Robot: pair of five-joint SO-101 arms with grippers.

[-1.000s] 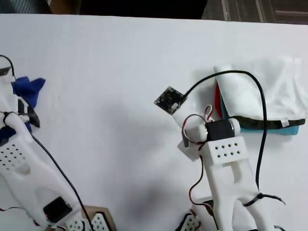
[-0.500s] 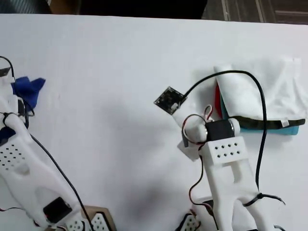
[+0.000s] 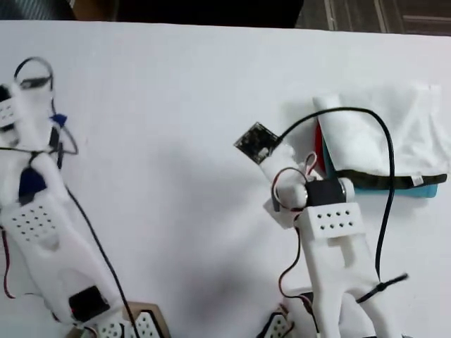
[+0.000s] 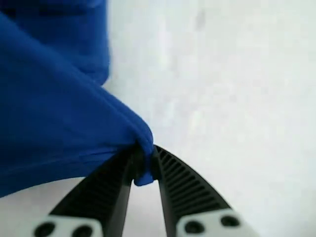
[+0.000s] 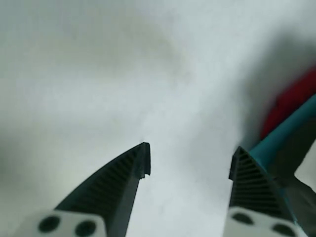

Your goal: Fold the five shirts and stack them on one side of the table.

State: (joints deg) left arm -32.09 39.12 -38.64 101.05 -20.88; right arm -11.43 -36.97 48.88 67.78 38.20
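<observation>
Left wrist view: the blue shirt has one fold of its edge pinched between the two black ribbed fingers of the left gripper, which are clenched tight on the cloth. The rest of the shirt spreads away from the pinch, over the white table. From the high view, small bits of that blue shirt peek out from under the left arm at the far left edge of the table, well apart from the other clothes.

On the right side of the table lies a stack of folded shirts. A white shirt is on top, a black shirt and a teal shirt show as thin bands along the stack's near edge, and a red shirt shows at its left end. A small pale tag sits on the near edge; any print on it is too small to read.

The right arm stands just left of the stack, its black cable looping over the white shirt. Right wrist view: the right gripper is spread wide and grasps nothing, with one finger just beside the teal edge and the red cloth beyond.
</observation>
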